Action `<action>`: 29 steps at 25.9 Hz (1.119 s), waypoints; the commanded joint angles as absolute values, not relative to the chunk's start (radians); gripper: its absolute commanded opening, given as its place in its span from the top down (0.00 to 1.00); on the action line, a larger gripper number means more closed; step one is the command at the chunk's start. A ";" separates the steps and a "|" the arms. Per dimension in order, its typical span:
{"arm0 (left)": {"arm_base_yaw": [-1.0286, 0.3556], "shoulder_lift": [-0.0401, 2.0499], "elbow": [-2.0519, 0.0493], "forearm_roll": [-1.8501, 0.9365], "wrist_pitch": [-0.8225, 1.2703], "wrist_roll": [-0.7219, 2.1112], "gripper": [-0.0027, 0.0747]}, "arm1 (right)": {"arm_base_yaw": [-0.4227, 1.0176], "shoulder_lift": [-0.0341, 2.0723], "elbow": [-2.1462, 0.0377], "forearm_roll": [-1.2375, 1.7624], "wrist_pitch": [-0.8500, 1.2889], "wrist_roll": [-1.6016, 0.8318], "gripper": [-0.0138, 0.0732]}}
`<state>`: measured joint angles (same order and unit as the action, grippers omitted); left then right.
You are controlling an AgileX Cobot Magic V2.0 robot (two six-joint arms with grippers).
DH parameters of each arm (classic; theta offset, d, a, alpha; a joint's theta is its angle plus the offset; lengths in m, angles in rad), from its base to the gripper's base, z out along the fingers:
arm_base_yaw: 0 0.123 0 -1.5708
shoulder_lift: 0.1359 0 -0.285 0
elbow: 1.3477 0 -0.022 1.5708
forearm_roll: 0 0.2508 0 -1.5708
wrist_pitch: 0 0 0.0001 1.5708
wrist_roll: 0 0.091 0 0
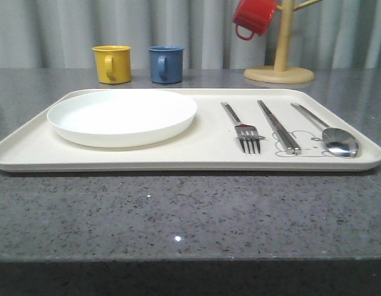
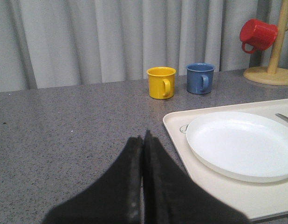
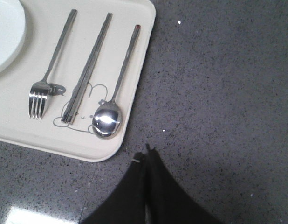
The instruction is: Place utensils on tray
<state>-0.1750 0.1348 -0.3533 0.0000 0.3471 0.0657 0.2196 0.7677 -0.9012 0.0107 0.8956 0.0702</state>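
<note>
Grey speckled counter, curtain behind. Fork (image 1: 242, 127), chopsticks (image 1: 278, 126), spoon (image 1: 329, 133): parallel on tray (image 1: 203, 154), right of plate (image 1: 121, 116). Right gripper (image 3: 146, 154) nearer, pressed together, empty, off the tray's corner; left gripper (image 2: 143, 140) likewise closed.

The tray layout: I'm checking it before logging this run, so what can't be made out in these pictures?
- Rabbit drawing on the tray: partly covered by the chopsticks and spoon; the front view shows it too low and flat to read.
- Mug tree: its top is cut off by the front view's edge.
- Plate: cut off by the edge in the left wrist view.
- Fork: the left wrist view shows just a handle tip.
</note>
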 commanded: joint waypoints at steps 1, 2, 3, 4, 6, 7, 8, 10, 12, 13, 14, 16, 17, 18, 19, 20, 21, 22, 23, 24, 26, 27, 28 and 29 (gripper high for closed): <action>-0.176 0.146 -0.379 0.000 0.264 0.059 0.99 | 0.217 0.609 -0.787 -0.014 0.701 0.057 0.98; -0.176 0.146 -0.379 0.000 0.264 0.059 0.99 | 0.217 0.559 -0.744 -0.017 0.660 0.057 0.98; -0.176 0.146 -0.379 0.000 0.264 0.059 0.99 | 0.217 0.499 -0.694 -0.021 0.624 0.057 0.98; -0.176 0.146 -0.379 0.000 0.264 0.059 0.99 | 0.217 0.440 -0.646 -0.024 0.593 0.057 0.98; -0.176 0.146 -0.379 0.000 0.264 0.059 0.99 | 0.217 0.336 -0.566 -0.038 0.549 0.057 0.98; -0.176 0.146 -0.379 0.000 0.264 0.059 0.99 | 0.217 0.275 -0.521 -0.053 0.526 0.057 0.98; -0.176 0.146 -0.379 0.000 0.264 0.059 0.99 | 0.217 0.235 -0.491 -0.065 0.510 0.057 0.98; -0.176 0.146 -0.379 0.000 0.264 0.059 0.99 | 0.217 0.148 -0.432 -0.073 0.496 0.057 0.98; -0.176 0.146 -0.379 0.000 0.264 0.059 0.99 | 0.217 0.096 -0.401 -0.073 0.494 0.057 0.98; -0.176 0.146 -0.379 0.000 0.264 0.059 0.99 | 0.217 0.082 -0.397 -0.073 0.481 0.057 0.98; -0.176 0.146 -0.379 0.000 0.264 0.059 0.99 | 0.217 0.073 -0.396 -0.073 0.468 0.057 0.98; -0.176 0.146 -0.379 0.000 0.264 0.059 0.99 | 0.217 0.071 -0.396 -0.073 0.448 0.057 0.98; -0.176 0.146 -0.379 0.000 0.264 0.059 0.99 | 0.217 0.071 -0.396 -0.073 0.448 0.057 0.98; -0.176 0.146 -0.379 0.000 0.264 0.059 0.99 | 0.217 0.071 -0.396 -0.073 0.450 0.057 0.98; -0.176 0.146 -0.379 0.000 0.264 0.059 0.99 | 0.217 0.071 -0.396 -0.073 0.451 0.057 0.98; -0.176 0.146 -0.379 0.000 0.264 0.059 0.99 | 0.217 0.071 -0.396 -0.073 0.451 0.057 0.98; -0.176 0.146 -0.379 0.000 0.264 0.059 0.99 | 0.217 0.071 -0.396 -0.073 0.451 0.057 0.98; -0.176 0.146 -0.379 0.000 0.264 0.059 0.99 | 0.217 0.071 -0.396 -0.073 0.451 0.057 0.98; -0.176 0.146 -0.379 0.000 0.264 0.059 0.99 | 0.217 0.071 -0.396 -0.073 0.451 0.057 0.98; -0.176 0.146 -0.379 0.000 0.264 0.059 0.99 | 0.217 0.071 -0.396 -0.073 0.451 0.057 0.98; -0.176 0.146 -0.379 0.000 0.264 0.059 0.99 | 0.217 0.071 -0.396 -0.073 0.451 0.057 0.98; -0.176 0.146 -0.379 0.000 0.264 0.059 0.99 | 0.217 0.071 -0.396 -0.073 0.451 0.057 0.98; -0.176 0.146 -0.379 0.000 0.264 0.059 0.99 | 0.217 0.071 -0.396 -0.073 0.451 0.057 0.98; -0.176 0.146 -0.379 0.000 0.264 0.059 0.99 | 0.217 0.071 -0.396 -0.073 0.451 0.057 0.98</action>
